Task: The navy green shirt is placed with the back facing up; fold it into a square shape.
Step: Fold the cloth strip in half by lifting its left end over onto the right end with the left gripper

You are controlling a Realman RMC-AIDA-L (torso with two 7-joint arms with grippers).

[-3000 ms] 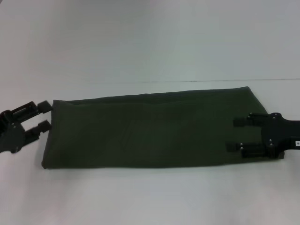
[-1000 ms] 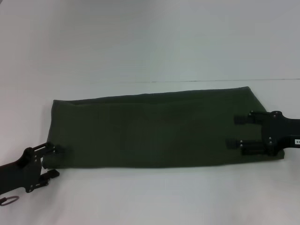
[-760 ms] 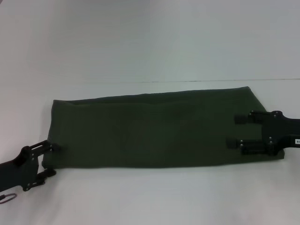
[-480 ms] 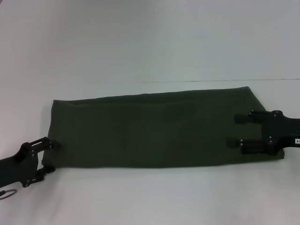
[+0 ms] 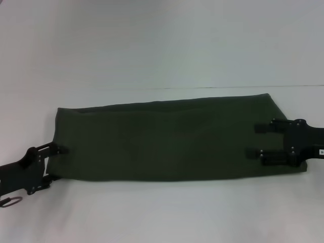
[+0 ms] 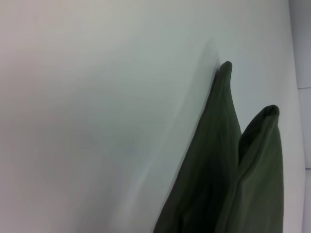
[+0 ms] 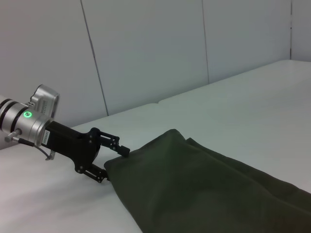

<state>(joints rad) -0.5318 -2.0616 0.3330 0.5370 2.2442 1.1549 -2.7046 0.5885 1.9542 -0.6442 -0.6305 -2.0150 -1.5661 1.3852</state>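
The white worktop carries the navy green shirt, folded into a long band; its long axis runs left to right. The right tool hovers over the shirt's right end, fingers spread. The left tool straddles the near-left corner, fingers spread.
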